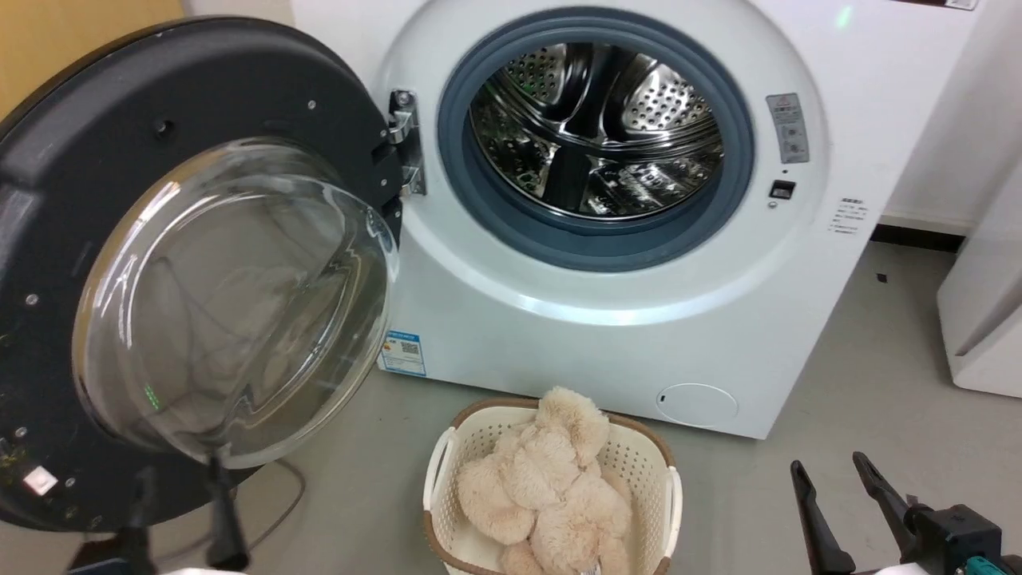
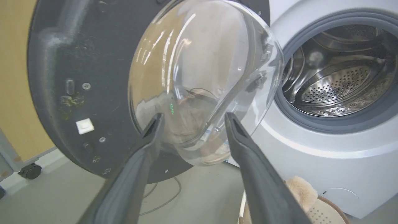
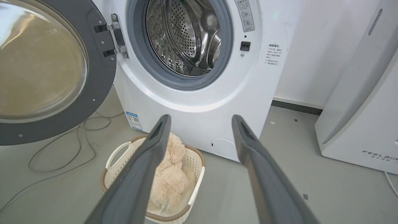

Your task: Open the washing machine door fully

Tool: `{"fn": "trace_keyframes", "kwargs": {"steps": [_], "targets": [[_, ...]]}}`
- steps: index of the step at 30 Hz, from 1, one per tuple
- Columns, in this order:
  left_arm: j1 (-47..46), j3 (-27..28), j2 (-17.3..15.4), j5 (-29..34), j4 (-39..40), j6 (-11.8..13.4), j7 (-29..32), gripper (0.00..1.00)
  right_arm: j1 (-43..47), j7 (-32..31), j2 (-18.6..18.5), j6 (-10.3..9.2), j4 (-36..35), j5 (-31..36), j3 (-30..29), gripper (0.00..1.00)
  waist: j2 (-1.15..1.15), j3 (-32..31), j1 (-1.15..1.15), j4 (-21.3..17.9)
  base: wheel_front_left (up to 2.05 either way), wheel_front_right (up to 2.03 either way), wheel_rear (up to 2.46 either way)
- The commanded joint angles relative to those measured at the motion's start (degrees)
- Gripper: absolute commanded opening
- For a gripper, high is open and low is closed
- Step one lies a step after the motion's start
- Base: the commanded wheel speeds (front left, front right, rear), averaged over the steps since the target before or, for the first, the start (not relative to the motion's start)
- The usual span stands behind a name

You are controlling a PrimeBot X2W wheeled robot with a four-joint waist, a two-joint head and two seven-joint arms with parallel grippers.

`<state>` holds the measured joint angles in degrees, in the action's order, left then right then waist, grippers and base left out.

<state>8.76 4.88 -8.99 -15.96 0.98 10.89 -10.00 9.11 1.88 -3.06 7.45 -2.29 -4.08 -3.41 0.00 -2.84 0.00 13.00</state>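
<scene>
Your main risk is the contact point. The left gripper [image 2: 193, 115] is aimed at the bulging clear glass bowl [image 2: 202, 77] in the middle of the large round black washing machine door [image 1: 120, 120], and that glass is curved and slick. Push there and a fingertip will probably skid off toward the rim, jolting the door instead of swinging it. Push too hard and you load the small metal hinge [image 1: 403, 140] once the door meets its stop, or it bounces back toward the drum. A grey cable [image 3: 62, 149] loops on the floor under the door, and the cream perforated laundry basket [image 1: 447, 447] holding a beige plush toy [image 1: 543, 479] sits just in front of the machine, so either could foul a forward roll.

The door hangs out to the left of the white front-loading washing machine [image 1: 559, 335] with its inner face turned toward you and the steel drum fully exposed; it looks wide open, with perhaps a little swing left.

The left gripper's fingers are spread with nothing between them; in the head view they stand in front of the door's lower edge, just below the glass. Whether they touch it, you cannot tell from these views.

The right gripper [image 1: 827, 461] is also spread and empty, low at the right, well apart from the door and pointing toward the machine's front above the basket.
</scene>
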Motion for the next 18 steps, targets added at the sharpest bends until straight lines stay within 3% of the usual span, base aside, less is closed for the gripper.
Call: {"fn": "trace_keyframes", "kwargs": {"steps": [1,11,18], "targets": [[0.8,-1.5,0.1,1.1,0.9,-0.9,0.6,1.0,0.3,0.3,0.2,0.03,0.0,0.2,0.0,1.0,0.0,-0.3,0.0,-0.7,0.0,0.0,0.0],[-2.4,-11.4,1.6,4.3,-1.5,-5.3,0.7,1.0,0.4,-0.2,0.2,0.03,-1.4,1.2,0.8,1.0,0.0,-0.5,0.0,-6.1,0.0,0.0,0.0],[-4.6,-14.4,0.9,6.9,-6.0,-5.7,0.8,1.0,0.8,-0.6,0.2,0.03,-1.5,1.2,1.0,1.0,0.0,-0.9,0.0,-10.7,0.0,0.0,0.0]]}}
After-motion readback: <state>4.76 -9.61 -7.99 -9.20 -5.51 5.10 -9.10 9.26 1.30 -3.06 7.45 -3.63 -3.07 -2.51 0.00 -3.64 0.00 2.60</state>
